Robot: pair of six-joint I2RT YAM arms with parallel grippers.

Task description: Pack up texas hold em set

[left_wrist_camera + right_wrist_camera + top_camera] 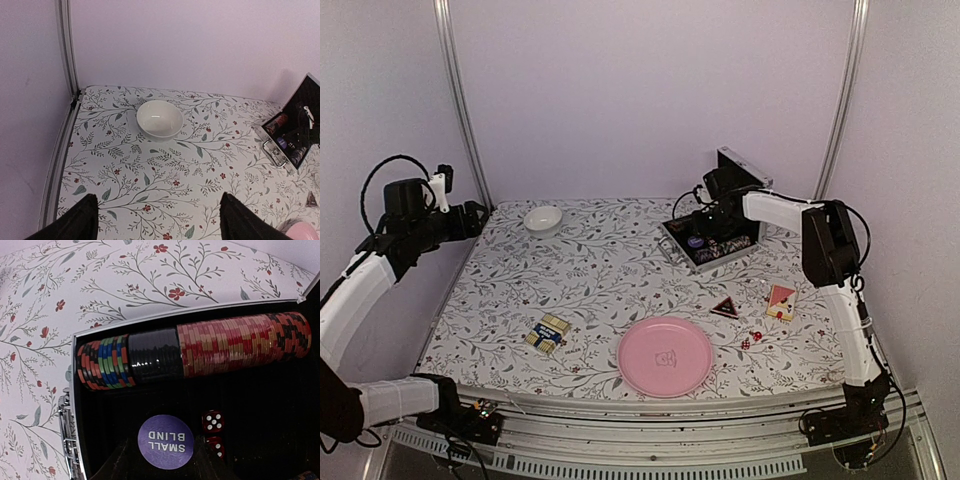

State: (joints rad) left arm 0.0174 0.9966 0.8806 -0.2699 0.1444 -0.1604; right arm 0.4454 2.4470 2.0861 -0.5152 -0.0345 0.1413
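The silver metal case (715, 245) lies open at the far right of the floral-patterned worktop (600, 280), its lid upright. Inside, on black lining, sit a ribbed row of chips (200, 350), two glossy red dice (213, 421) and a flat round purple button (165, 448). The right gripper (708, 225) flanks that button closely; whether it is clamped on it I cannot tell. The left gripper (159, 220) hangs at the far left, fingers wide apart, near a smooth white bowl (159, 119).
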